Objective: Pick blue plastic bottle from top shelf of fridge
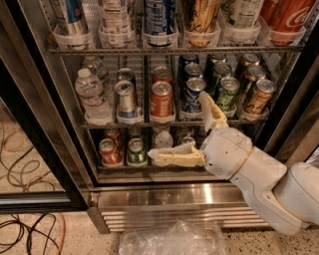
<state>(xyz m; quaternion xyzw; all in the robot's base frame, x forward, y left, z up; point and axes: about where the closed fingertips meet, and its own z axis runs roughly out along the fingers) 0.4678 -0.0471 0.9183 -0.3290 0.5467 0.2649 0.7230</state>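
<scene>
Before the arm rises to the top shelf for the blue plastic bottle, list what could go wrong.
1. The gripper hangs low before the fridge, jaws spread wide; rising, it could clip the middle-rack cans or the top shelf.
2. The blue plastic bottle stands close between the blue-and-red bottle and the patterned bottle; a jaw may knock either.
3. Its cup holder may snag it.

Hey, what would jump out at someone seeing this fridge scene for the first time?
The white robot arm stands out at lower right, its gripper in front of the lower can racks with jaws spread wide, holding nothing. Above it, the top shelf carries large bottles in clear cups, the blue plastic bottle second from left and a red cola bottle far right.
</scene>
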